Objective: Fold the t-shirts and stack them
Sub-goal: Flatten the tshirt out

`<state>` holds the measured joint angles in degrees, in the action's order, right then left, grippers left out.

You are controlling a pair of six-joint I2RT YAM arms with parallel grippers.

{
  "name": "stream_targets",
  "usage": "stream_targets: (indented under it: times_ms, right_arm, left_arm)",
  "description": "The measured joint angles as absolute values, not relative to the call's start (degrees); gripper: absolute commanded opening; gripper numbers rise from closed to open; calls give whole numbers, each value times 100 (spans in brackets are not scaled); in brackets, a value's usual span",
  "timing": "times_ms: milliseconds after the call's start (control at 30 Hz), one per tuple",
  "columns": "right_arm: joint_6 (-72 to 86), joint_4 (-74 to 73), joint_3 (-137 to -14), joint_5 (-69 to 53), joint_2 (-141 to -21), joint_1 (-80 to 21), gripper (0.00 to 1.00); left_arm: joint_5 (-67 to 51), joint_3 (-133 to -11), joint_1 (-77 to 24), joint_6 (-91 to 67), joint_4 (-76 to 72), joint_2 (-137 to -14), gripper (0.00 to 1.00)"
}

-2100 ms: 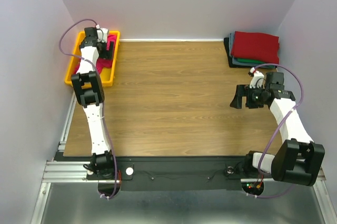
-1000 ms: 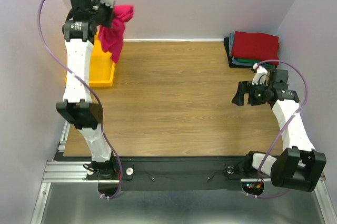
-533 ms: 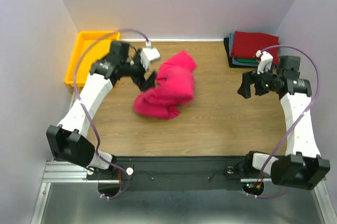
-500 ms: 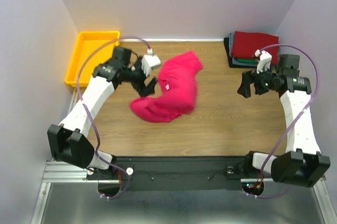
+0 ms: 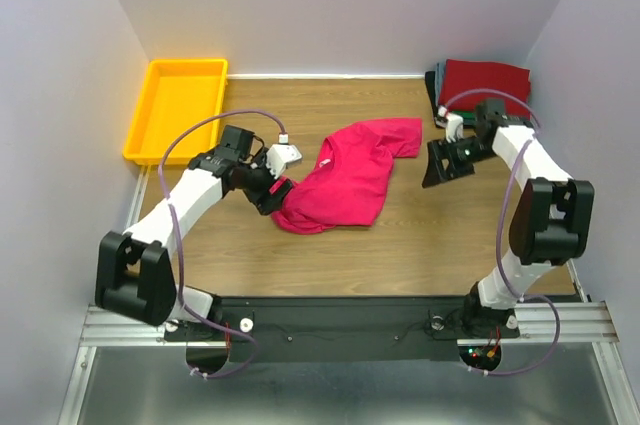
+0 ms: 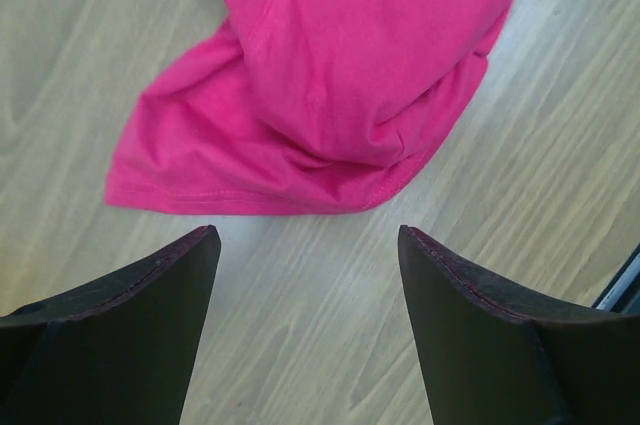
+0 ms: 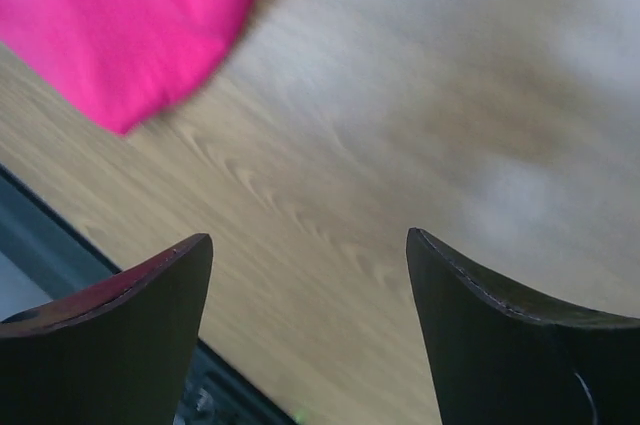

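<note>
A crimson t-shirt (image 5: 347, 174) lies crumpled on the wooden table (image 5: 330, 255), spread from the centre toward the back right. Its bunched sleeve fills the top of the left wrist view. My left gripper (image 5: 277, 194) is open just left of that sleeve, with bare wood between its fingers. My right gripper (image 5: 437, 165) is open too, just right of the shirt's other sleeve (image 7: 110, 25), over bare wood. Folded t-shirts sit stacked (image 5: 484, 90) at the back right corner, a dark red one on top of teal-green and dark ones.
A yellow tray (image 5: 178, 108) stands empty at the back left corner. The dark front rail (image 5: 330, 320) runs along the near table edge. Walls close in the left, back and right sides.
The left arm swung the crimson shirt out of the tray area, dropped it on the table centre and let go. The right gripper moved left toward the shirt's sleeve.
</note>
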<state>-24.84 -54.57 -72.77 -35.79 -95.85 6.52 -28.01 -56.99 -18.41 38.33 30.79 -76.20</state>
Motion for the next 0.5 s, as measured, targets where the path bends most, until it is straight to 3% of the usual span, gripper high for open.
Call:
stream_targets:
  times_ms: [233, 500]
  right_arm:
    - [-1933, -4759, -8927, -3404, -10506, -224, 80]
    - [-1321, -3905, -10827, -2910, -12490, -519, 81]
  left_arm:
    - [-2558, -6001, -1835, 3264, 2637, -8597, 83]
    - [-2324, -6364, -1822, 2788, 2335, -9413, 80]
